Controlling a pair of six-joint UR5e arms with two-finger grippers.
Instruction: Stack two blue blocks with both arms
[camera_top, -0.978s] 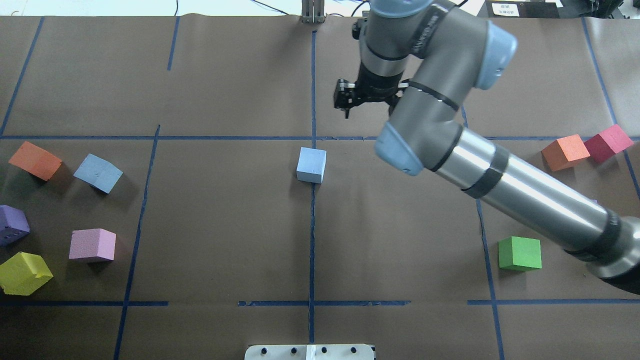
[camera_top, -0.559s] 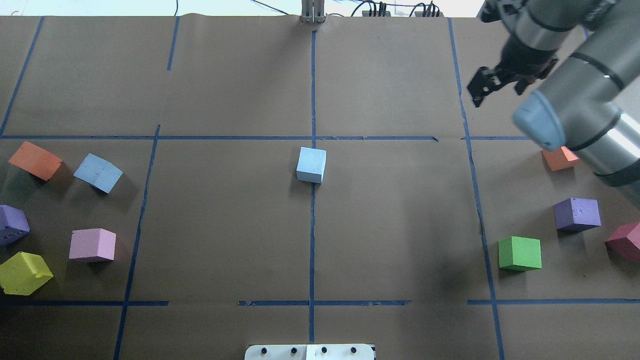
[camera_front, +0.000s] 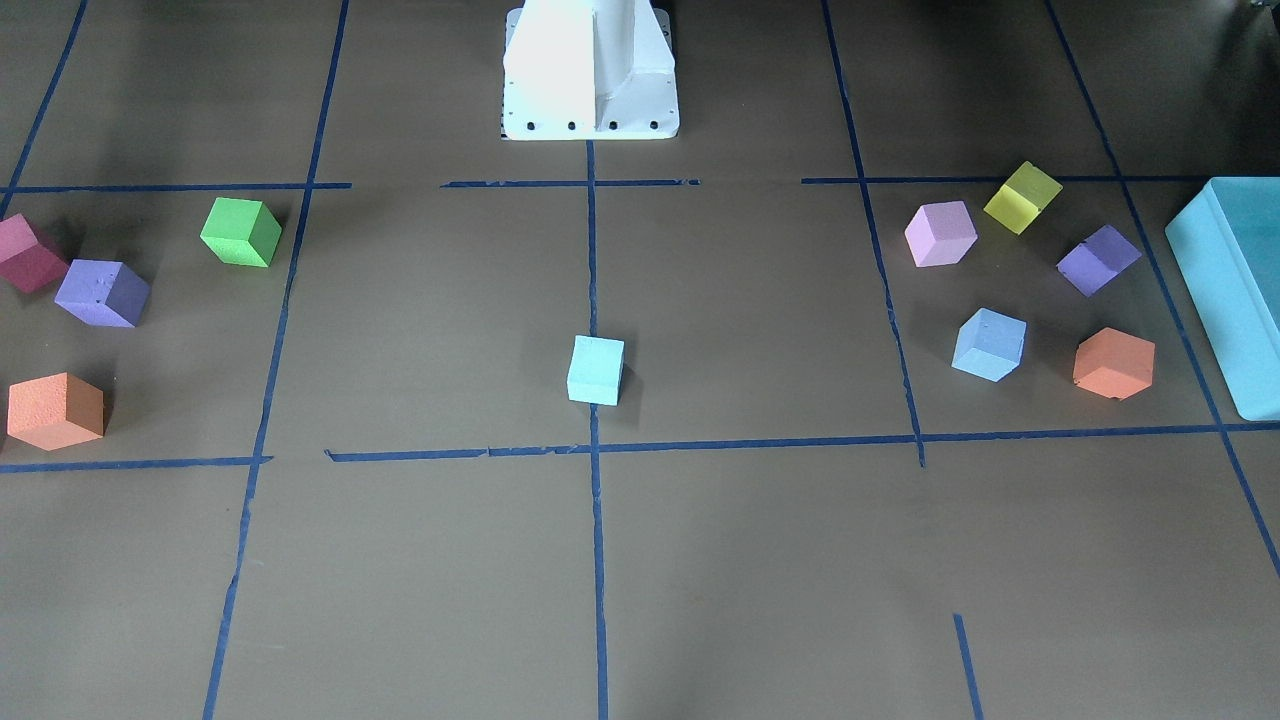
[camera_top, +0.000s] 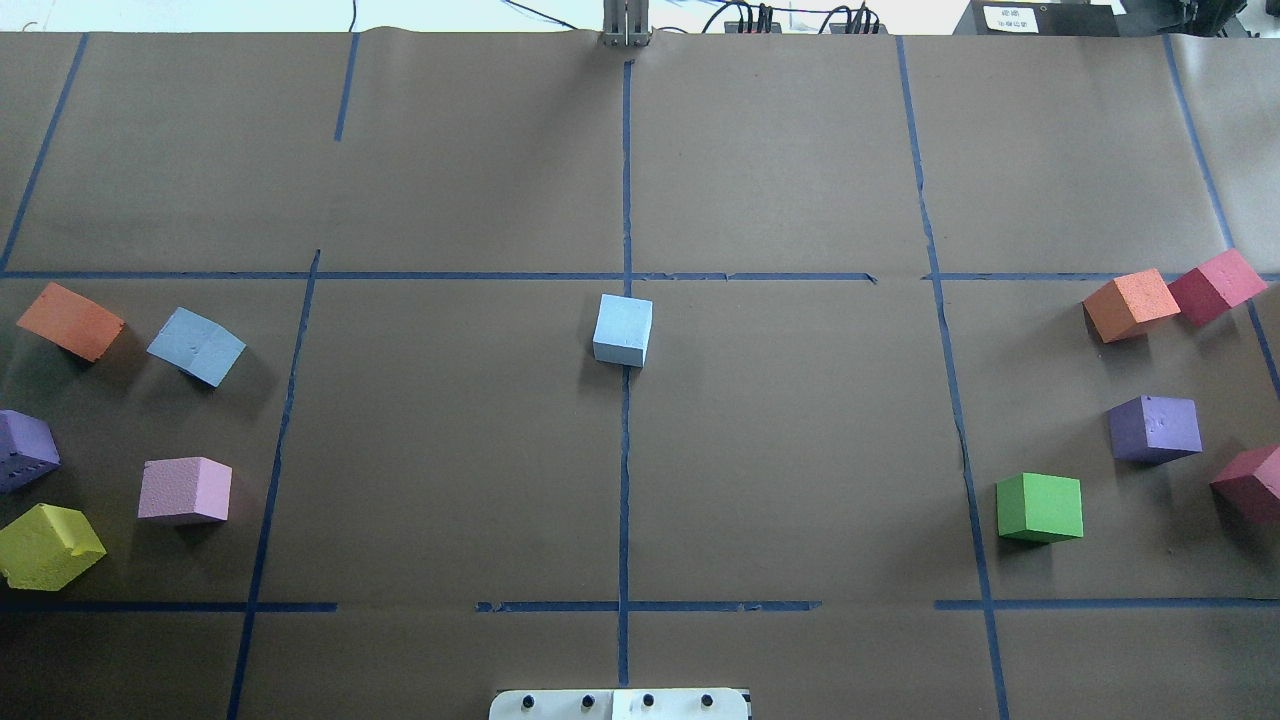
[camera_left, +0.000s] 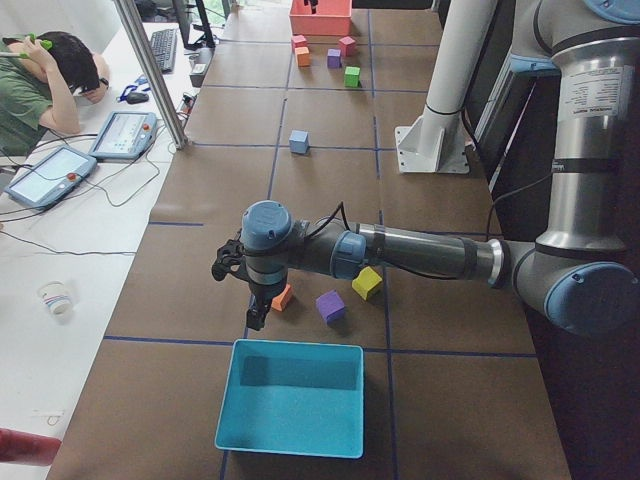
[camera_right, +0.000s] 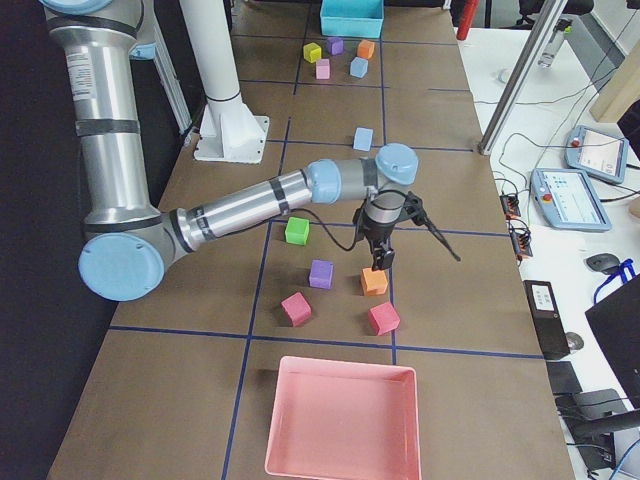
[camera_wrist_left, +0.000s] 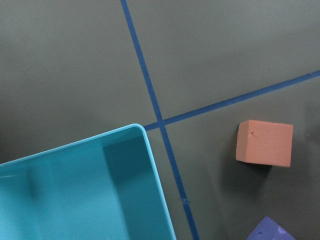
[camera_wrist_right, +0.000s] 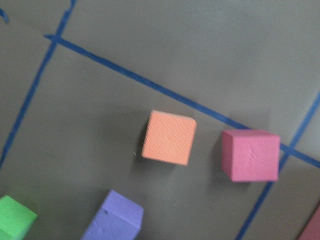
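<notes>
The pale cyan block (camera_top: 622, 330) sits on the centre tape line; it also shows in the front view (camera_front: 596, 369). The sky-blue block (camera_top: 196, 346) lies at the table's left among other cubes, seen too in the front view (camera_front: 989, 344). Neither gripper shows in the overhead or front view. My left gripper (camera_left: 256, 312) hangs high beside an orange cube (camera_left: 283, 297), near the teal box (camera_left: 290, 400). My right gripper (camera_right: 379, 262) hangs high above another orange cube (camera_right: 374, 281). I cannot tell whether either is open or shut. No fingers show in the wrist views.
Orange (camera_top: 70, 320), purple (camera_top: 25, 450), pink (camera_top: 185, 490) and yellow (camera_top: 48, 545) cubes surround the sky-blue block. Green (camera_top: 1040, 507), purple (camera_top: 1155, 428), orange (camera_top: 1130, 303) and red (camera_top: 1215, 285) cubes lie on the right. A pink tray (camera_right: 340, 420) stands at the right end, the white pedestal (camera_front: 590, 70) at the base.
My right arm swung from above the table's centre out to the right and left the overhead view. The pale cyan block has stayed in place.
</notes>
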